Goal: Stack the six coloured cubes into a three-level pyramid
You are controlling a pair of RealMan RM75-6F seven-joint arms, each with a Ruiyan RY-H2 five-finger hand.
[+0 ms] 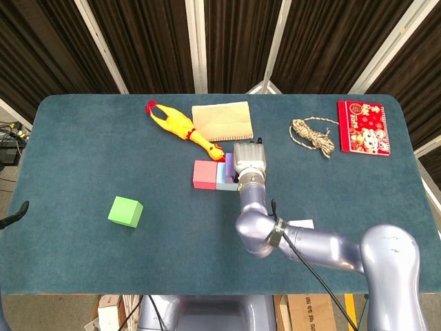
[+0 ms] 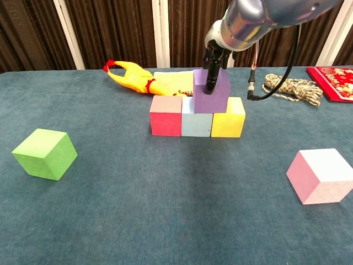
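Six cubes on the blue table (image 2: 165,221), and going left to right: the green cube (image 2: 44,153) sits alone, well apart from everything, near the left side. Then comes the bottom row in the middle, with the red cube (image 2: 165,115), the light blue cube (image 2: 196,118) and the yellow cube (image 2: 228,117) lined up touching each other. The purple cube (image 2: 211,91) is up on the second level, resting over the seam between light blue and yellow, turned a bit out of line with them.

The right hand (image 1: 249,161) is right on top of that purple cube. In the chest view one dark finger (image 2: 211,77) runs down its front face, so it looks like the hand has hold of it, but the other fingers are hidden behind the cube. The left hand shows only as a dark finger at the left edge of the head view.

Further right, the pink cube (image 2: 321,175) sits by itself near the front edge.

Along the back there's a rubber chicken (image 2: 131,78), a tan notebook (image 1: 221,121), a coil of rope (image 2: 291,88) and a red packet (image 2: 335,75).
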